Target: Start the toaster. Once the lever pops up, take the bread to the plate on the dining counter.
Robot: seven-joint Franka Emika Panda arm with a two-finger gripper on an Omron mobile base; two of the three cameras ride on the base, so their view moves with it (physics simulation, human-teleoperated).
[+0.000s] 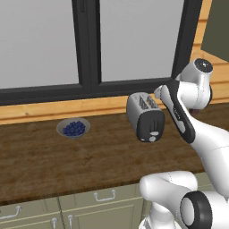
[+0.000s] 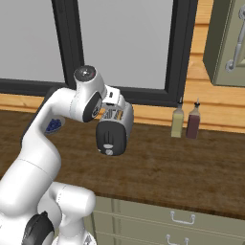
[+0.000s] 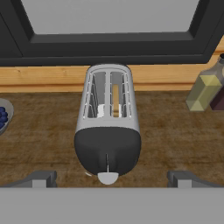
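So the claw (image 3: 112,178) is hanging just in front of the toaster's black end face, and in the hand view its two dark fingertips (image 3: 41,178) sit spread wide, one off each side of the toaster with nothing pinched between them. In the base views the hand itself is mostly tucked behind the arm and the toaster, so the spread is really only readable from the hand camera. The toaster (image 3: 108,127) is sitting on the dark wood worktop (image 1: 40,156) with its black end turned toward the robot; you can see the vertical slot running down that face and the round silver knob (image 3: 107,177) at the bottom. I can't honestly make out the lever tab itself, too small in that slot. Looking down into the two slots, there's a tan strip of bread (image 3: 115,99) standing in the right-hand one, sunk below the rim. Off to the toaster's left on the same worktop is a grey bowl of blueberries (image 1: 73,128), well apart from it. On the other side, near the wooden back ledge, a yellowish bottle (image 2: 177,121) and a dark red bottle (image 2: 193,122) stand right next to each other. Behind everything is a big dark-framed window (image 1: 89,44), and green cabinet doors with handles (image 1: 104,195) run under the worktop.
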